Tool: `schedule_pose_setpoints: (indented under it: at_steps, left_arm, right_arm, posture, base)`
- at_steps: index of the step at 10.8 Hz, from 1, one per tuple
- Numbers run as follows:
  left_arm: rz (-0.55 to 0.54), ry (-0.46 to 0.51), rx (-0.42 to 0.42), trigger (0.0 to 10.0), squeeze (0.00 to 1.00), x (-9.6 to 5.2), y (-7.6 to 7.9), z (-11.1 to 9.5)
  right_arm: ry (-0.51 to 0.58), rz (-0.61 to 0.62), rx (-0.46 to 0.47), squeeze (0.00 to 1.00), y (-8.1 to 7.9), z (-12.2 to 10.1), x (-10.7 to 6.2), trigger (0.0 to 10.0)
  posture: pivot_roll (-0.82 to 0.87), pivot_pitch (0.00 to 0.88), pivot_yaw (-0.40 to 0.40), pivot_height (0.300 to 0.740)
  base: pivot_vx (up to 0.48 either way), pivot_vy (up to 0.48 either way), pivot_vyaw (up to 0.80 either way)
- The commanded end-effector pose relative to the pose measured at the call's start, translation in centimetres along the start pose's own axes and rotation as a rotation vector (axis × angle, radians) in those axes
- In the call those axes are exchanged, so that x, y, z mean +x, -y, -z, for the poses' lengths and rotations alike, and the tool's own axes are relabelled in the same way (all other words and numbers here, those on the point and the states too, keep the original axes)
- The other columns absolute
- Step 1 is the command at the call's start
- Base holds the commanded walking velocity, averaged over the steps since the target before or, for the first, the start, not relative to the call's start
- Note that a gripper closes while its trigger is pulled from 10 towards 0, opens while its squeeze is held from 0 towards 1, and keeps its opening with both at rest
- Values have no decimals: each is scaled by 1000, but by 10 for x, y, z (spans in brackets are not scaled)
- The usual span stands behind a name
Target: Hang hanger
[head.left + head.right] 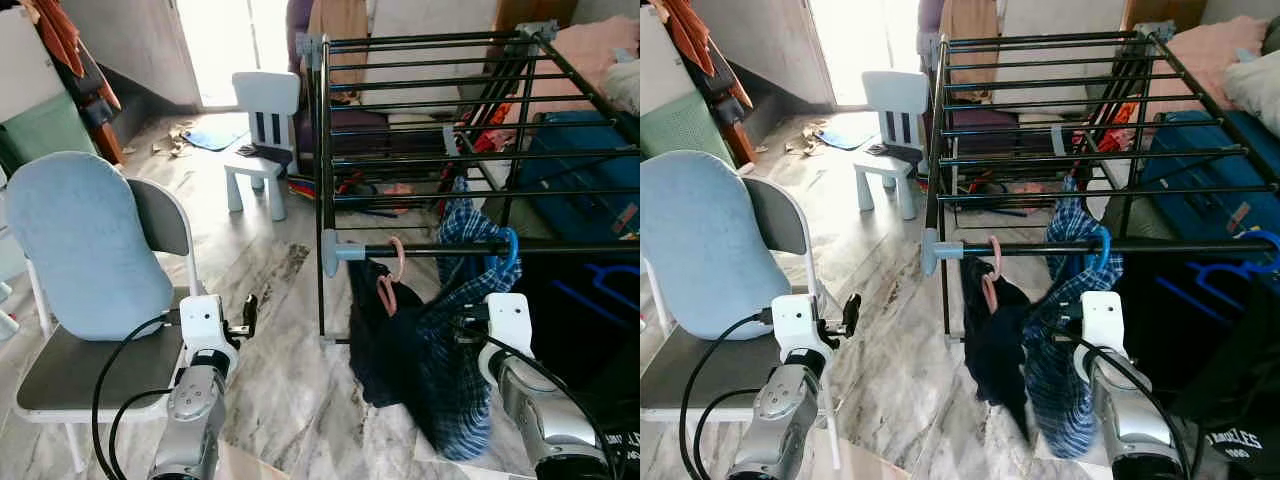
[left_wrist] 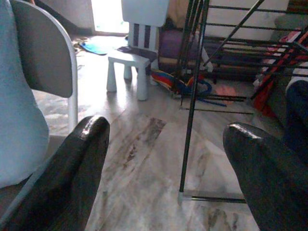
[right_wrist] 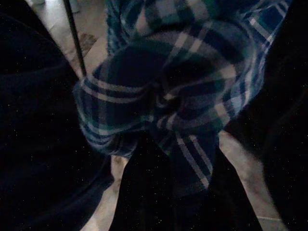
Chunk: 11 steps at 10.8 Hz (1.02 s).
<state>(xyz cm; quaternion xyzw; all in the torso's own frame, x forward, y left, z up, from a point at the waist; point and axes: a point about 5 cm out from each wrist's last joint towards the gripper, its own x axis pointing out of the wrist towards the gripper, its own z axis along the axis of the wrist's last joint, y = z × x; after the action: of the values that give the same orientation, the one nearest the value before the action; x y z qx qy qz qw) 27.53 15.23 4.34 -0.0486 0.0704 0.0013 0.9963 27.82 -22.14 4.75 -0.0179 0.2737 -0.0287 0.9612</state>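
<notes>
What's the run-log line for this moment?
task: hang hanger | blue hanger: hooked on rail | plaid shirt: hanging | right gripper: at shirt | left gripper: open, idle

You have strong daylight from the doorway (image 1: 225,50) at the back, which is overexposed to plain white and puts a pale glare on the marble floor (image 1: 270,300). The head views are sharp in the middle, but straight lines bend at the edges. In the left wrist view the near fingers (image 2: 72,178) are soft and out of focus. The right wrist view is very dark and grainy; only the plaid cloth (image 3: 178,106) is readable there.
</notes>
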Motion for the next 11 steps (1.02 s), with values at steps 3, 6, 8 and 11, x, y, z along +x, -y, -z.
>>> schedule_pose_setpoints:
  at_steps: [3,6,8,11]
  left_arm:
    - [8,-20,5,10000,0,3,0,0]
    - [1,-32,4,10000,0,0,0,3]
    - [-10,-34,3,10000,0,-1,-2,4]
    - [3,-42,9,10000,0,0,-1,4]
  right_arm:
    - [-2,-72,47,0,-3,-24,9,10000]
    - [-38,-50,96,0,12,-35,19,10000]
    - [-105,7,126,0,33,-24,21,10000]
    - [-138,-10,121,0,35,-13,20,10000]
  posture:
    - [-134,0,49,740]
    - [-118,0,32,740]
    - [-112,0,30,740]
    - [-120,0,43,740]
  base:
    - [0,0,0]
    - [0,0,0]
    - [0,0,0]
    - [0,0,0]
